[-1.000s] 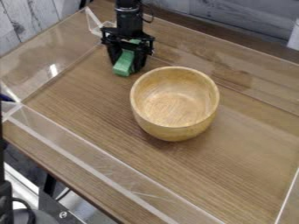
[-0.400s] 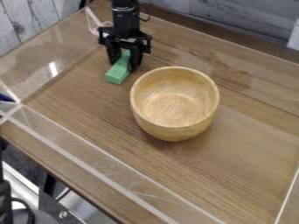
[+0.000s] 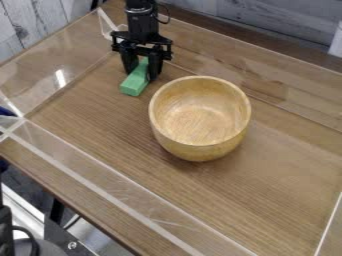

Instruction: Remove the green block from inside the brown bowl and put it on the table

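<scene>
The green block [image 3: 134,81] lies on the table [image 3: 80,130] to the upper left of the brown bowl [image 3: 199,118], outside it and a little apart from its rim. My gripper [image 3: 143,70] points straight down over the block's far end. Its dark fingers [image 3: 128,62] stand close on either side of that end, open around it. The rest of the block juts out toward the camera, flat on the wood. Nothing is inside the bowl.
Low clear acrylic walls [image 3: 54,60] border the table, and the left one runs close behind the gripper. The front wall [image 3: 120,190] crosses the near side. Bare wood lies between the bowl and the front wall.
The fingers have let go of the block's far end. The block now shows longer, stretched out from the fingers toward the camera. The arm has shifted a little to the left.
</scene>
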`<state>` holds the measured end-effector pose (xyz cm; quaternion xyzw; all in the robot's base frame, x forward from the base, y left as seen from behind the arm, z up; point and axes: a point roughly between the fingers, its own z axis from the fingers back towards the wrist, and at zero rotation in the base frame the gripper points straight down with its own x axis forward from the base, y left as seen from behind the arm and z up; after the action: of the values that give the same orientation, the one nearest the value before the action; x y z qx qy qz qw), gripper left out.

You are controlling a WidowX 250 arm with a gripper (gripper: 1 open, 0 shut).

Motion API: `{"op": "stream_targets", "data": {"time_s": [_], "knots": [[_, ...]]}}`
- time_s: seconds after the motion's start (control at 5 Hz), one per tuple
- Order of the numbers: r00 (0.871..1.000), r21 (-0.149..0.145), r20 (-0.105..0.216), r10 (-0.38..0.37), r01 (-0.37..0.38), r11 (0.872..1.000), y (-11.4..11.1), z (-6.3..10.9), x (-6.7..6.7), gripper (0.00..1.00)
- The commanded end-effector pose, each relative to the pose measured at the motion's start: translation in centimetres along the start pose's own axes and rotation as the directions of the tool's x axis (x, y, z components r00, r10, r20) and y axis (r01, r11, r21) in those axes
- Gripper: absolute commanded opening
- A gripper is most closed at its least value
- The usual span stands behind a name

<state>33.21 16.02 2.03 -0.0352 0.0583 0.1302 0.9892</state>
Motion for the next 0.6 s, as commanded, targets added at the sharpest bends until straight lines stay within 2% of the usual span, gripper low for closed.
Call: {"op": "stream_targets", "data": {"time_s": [0.0,0.4], "knots": [[0.999,0.002,0.036,0.017,-0.017,1.0,0.92,1.56,-0.12,0.0],[0.999,-0.004,0.033,0.026,-0.026,1.0,1.22,1.78,-0.35,0.0]]}}
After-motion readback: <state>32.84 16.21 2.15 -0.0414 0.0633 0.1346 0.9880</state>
